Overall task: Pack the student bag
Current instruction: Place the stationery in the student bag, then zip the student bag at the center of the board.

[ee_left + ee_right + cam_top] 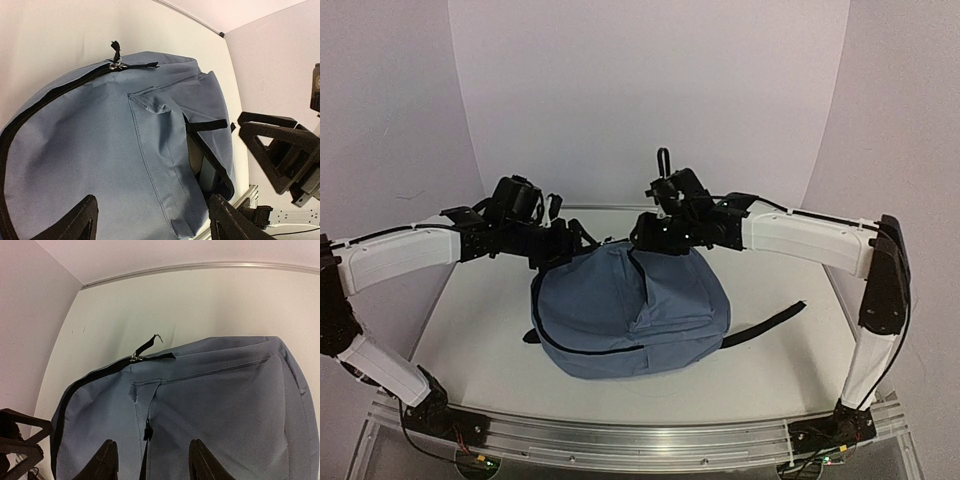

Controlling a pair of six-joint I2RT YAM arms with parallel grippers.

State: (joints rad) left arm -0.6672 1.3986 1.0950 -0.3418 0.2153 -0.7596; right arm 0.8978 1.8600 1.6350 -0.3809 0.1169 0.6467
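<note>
White table (480,335) beneath student bag (630,310)

You have a white table (480,330) as the base of the scene, matte and plain. Along the table's near edge runs an aluminium rail (640,440), grooved lengthwise, with thin wires (470,452) looped against it toward its left end in the overhead view. Behind the table's far edge stands a pale back wall (650,90). A thin metal strip (200,266) marks the seam where it meets the table. A left side wall (380,110) and a right side wall (910,110) rise off the table's side edges, both faintly lilac.
</note>
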